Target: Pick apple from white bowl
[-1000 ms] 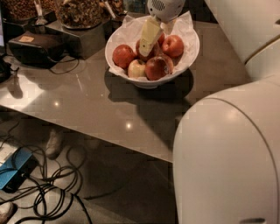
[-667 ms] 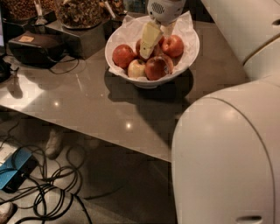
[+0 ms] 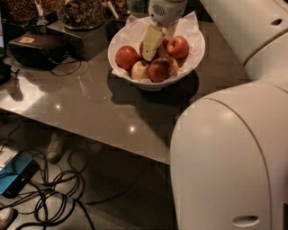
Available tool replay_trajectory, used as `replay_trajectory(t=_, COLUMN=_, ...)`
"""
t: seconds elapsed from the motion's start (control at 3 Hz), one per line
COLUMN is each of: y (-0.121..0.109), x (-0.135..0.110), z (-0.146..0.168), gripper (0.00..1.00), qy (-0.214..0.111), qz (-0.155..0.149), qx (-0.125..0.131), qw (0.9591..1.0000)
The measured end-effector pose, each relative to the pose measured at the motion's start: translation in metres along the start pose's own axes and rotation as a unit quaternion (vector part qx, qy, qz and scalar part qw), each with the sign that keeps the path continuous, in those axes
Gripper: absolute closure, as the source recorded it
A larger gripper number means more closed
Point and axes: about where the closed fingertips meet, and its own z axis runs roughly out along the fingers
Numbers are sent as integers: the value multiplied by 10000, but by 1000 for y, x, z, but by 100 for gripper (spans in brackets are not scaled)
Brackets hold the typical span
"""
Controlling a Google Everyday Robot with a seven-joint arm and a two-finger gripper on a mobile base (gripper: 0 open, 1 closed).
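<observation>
The white bowl, lined with crumpled white paper, stands on the grey table and holds several apples. My gripper reaches down into the bowl's middle from above. Its pale fingers are apart, one on each side of the dark red apple. That apple is mostly hidden behind them, and its sticker does not show. Around it lie a red apple at the left, a small pale yellow-green apple, a red apple with a yellow patch at the front and a red apple at the right.
My white arm and body fill the right side. A black device with a cable lies on the table at the left, with jars of snacks behind it. The table's front edge runs diagonally. Cables and a blue box lie on the floor.
My gripper has sunk slightly deeper among the apples. Bowl and apples have not moved.
</observation>
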Motion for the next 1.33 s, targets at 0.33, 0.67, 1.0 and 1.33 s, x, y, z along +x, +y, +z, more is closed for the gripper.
replay_trajectory(t=0.33, y=-1, x=-4, z=3, gripper=30, qy=25, qz=-55, qx=16, qw=10000)
replay_trajectory(t=0.67, y=-1, x=-9, z=6, gripper=31, qy=47, qz=-113, qx=19, qw=9999)
replay_trajectory(t=1.0, y=-2, x=-13, z=10, gripper=30, qy=66, qz=-129, qx=2, qw=9999)
replay_trajectory(t=1.33, y=-3, x=-16, z=15, gripper=30, qy=74, qz=-133, qx=-53, qw=9999)
